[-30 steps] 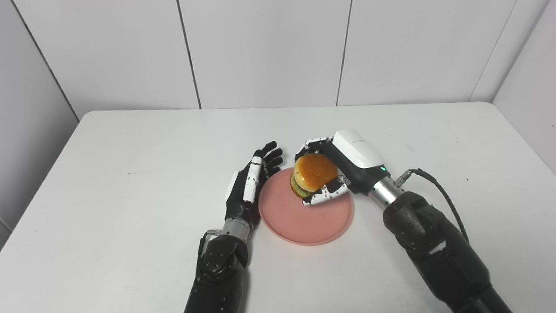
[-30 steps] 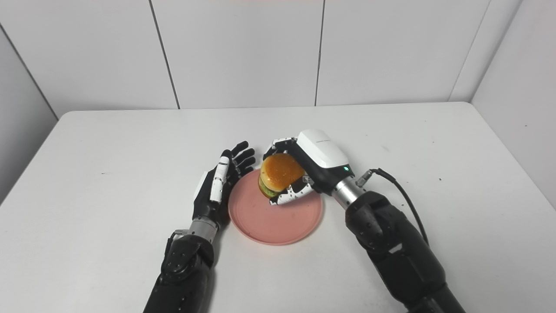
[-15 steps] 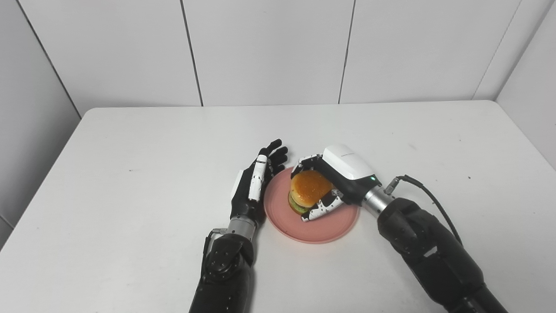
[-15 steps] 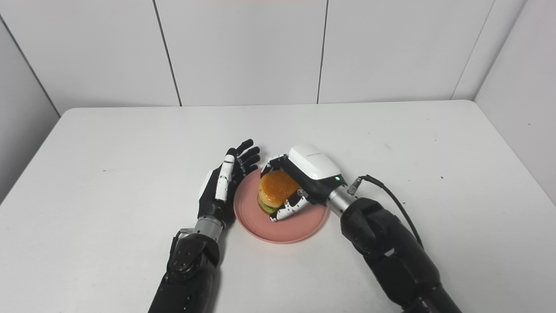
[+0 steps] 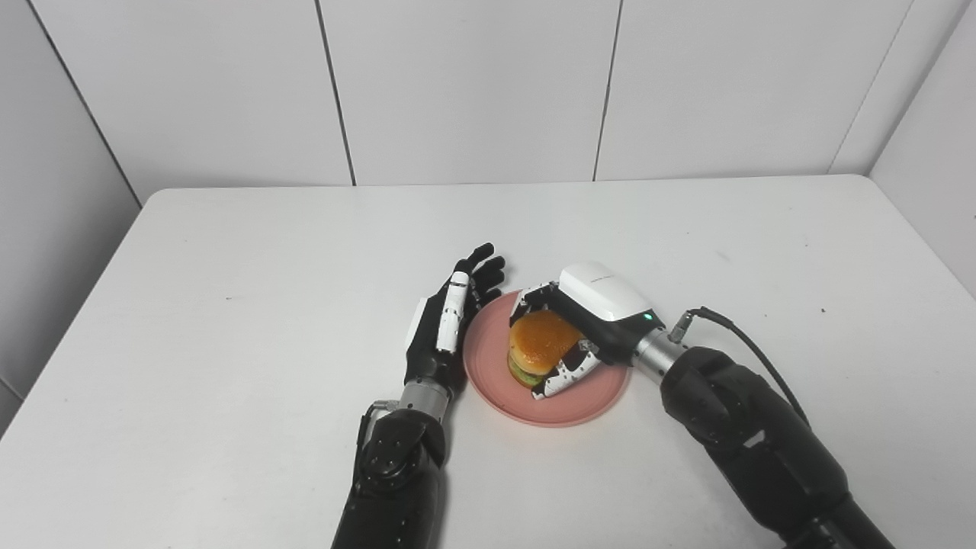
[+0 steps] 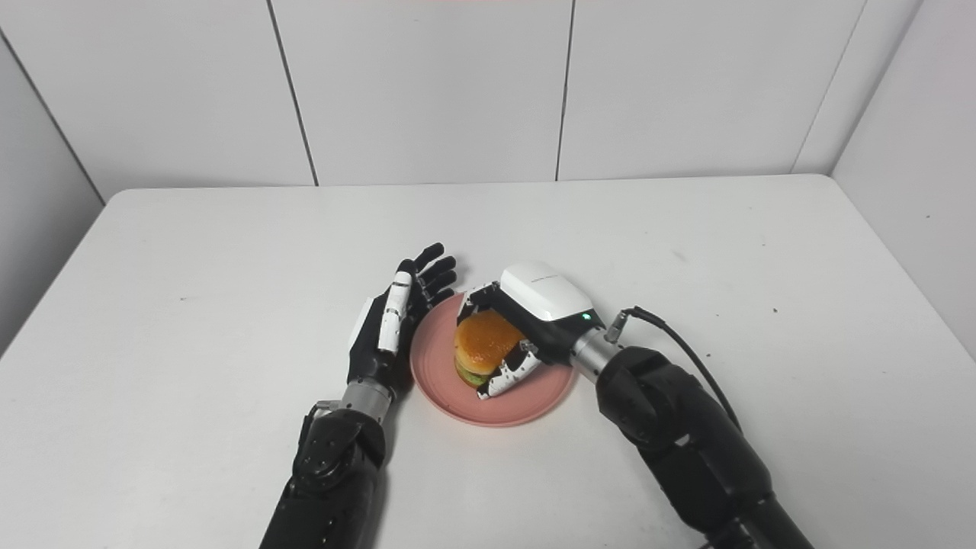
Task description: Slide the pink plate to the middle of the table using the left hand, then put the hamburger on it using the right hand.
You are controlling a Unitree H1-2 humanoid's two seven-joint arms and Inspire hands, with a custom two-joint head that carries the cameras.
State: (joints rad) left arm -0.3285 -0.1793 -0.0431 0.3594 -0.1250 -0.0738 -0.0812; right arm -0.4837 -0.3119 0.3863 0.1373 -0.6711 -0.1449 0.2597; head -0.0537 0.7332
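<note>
hamburger [image 5: 538, 351] sits low over the middle of the pink plate [image 5: 591, 400], seemingly touching it, wrapped from the right side by the right hand [image 5: 583, 332], fingers and thumb clamped around the bun. left hand [image 5: 446, 328] rests just beside the plate's left rim, fingers spread and holding nothing. what's left looks like a release: the right hand must loosen, then draw away rightward.

A white table [image 5: 229, 252] bears 1 pink plate [image 5: 587, 400].
</note>
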